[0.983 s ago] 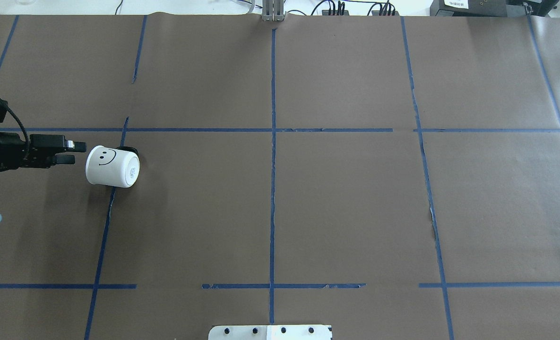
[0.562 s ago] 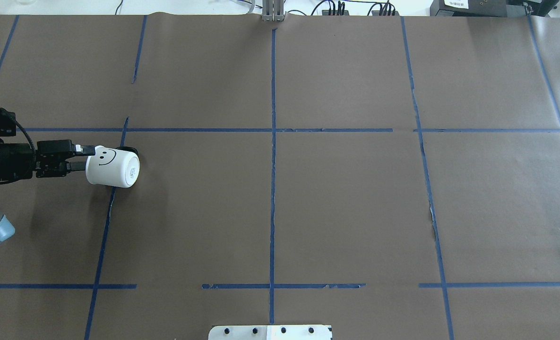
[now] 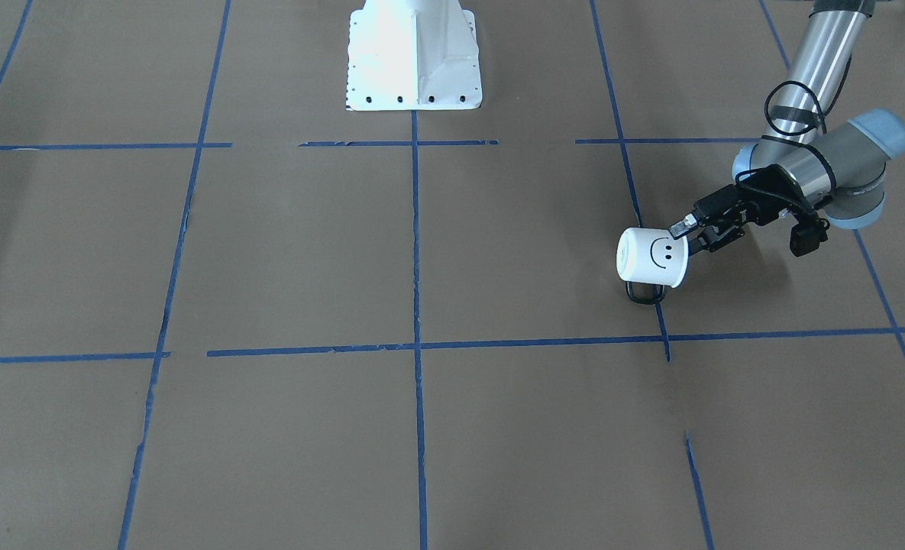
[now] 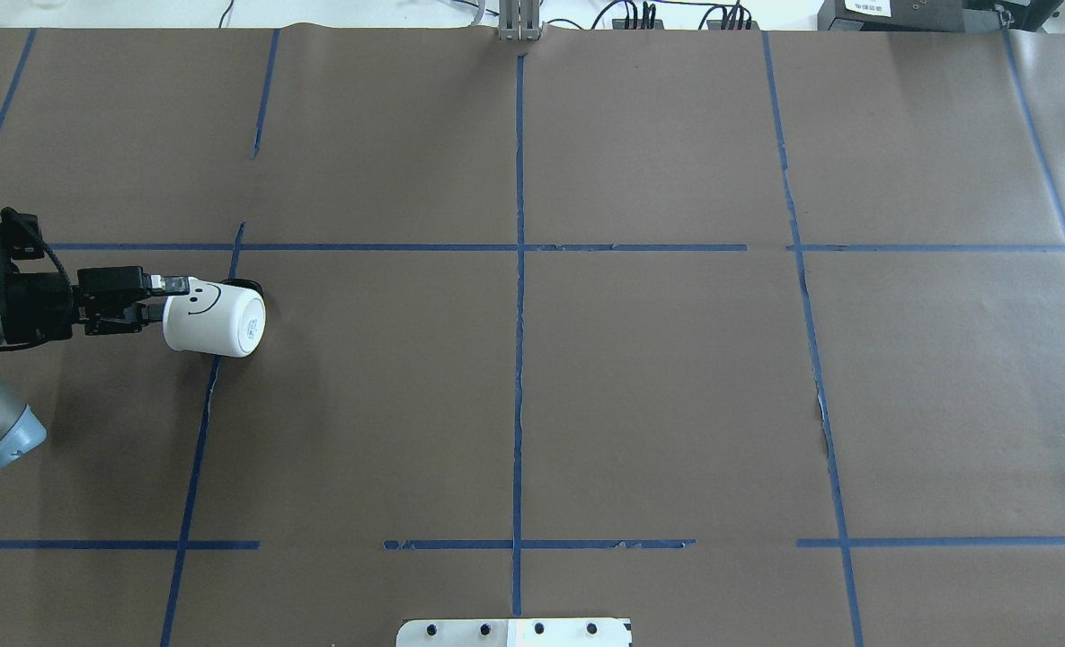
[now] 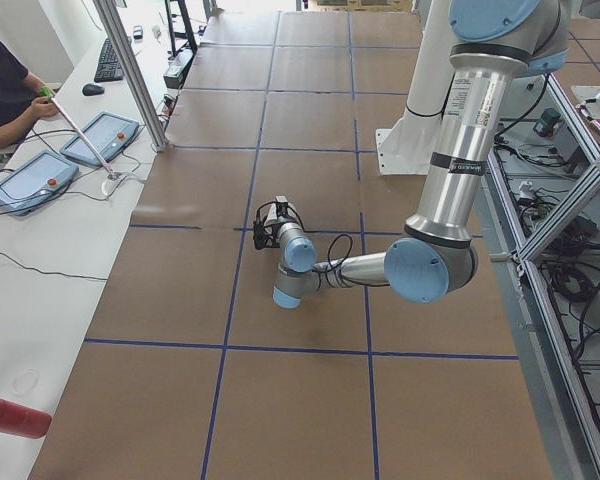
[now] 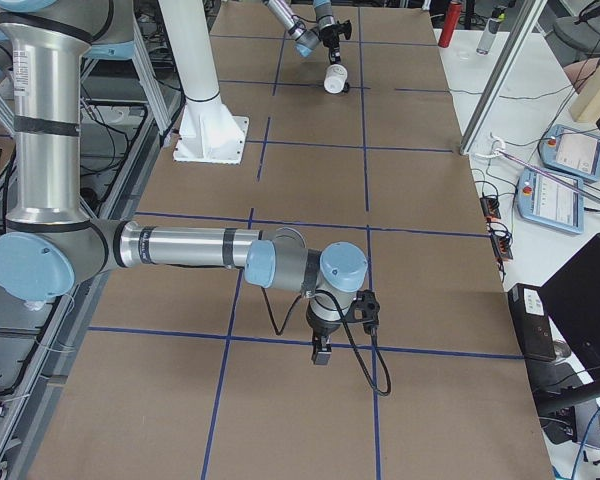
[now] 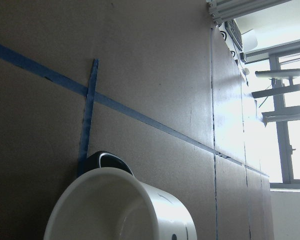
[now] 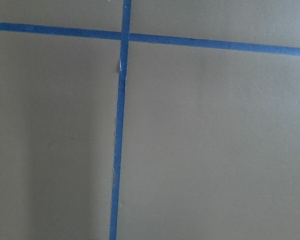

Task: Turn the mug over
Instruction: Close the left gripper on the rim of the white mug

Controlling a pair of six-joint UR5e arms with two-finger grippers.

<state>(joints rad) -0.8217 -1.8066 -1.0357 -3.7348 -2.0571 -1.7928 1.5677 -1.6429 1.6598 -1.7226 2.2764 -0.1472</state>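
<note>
The white mug with a black smiley lies on its side at the table's left, its base toward the table's middle and its black handle on the far side. It also shows in the front view and close up in the left wrist view. My left gripper is open at the mug's rim end, one finger over the wall by the smiley. It also shows in the front view. My right gripper hangs low over bare table; I cannot tell whether it is open or shut.
Brown paper with blue tape lines covers the table. The white robot base plate sits at the near middle edge. An operators' side table with pendants and a red can runs along the far side.
My left gripper has moved right, from a gap short of the mug to its rim, and has begun to close. The mug has not moved.
</note>
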